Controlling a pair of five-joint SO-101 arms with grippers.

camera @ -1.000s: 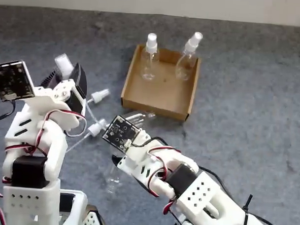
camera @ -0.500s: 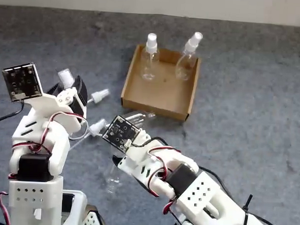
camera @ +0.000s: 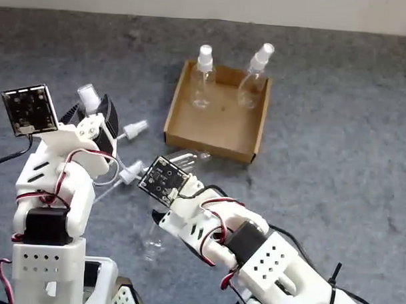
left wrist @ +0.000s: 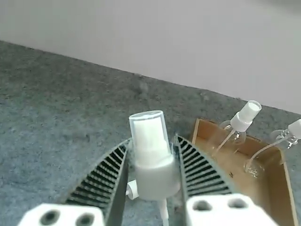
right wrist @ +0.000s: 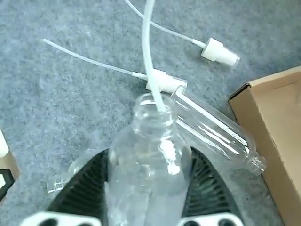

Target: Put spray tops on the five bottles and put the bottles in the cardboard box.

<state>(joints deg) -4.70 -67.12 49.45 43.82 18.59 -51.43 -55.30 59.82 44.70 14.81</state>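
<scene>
Grey carpeted table (camera: 337, 130) is carrying the work. Left tool (left wrist: 151, 141) is clamping a spray top (left wrist: 149, 160), which is sitting at 10 o'clock from the right tool (right wrist: 148, 157) in the high view. Right tool is gripping an open bottle (right wrist: 146, 188); the dip tube (right wrist: 148, 56) is hanging into its neck.

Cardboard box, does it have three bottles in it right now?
No, the cardboard box holds only two: the far-left bottle and the far-right bottle, both along its far wall.
</scene>
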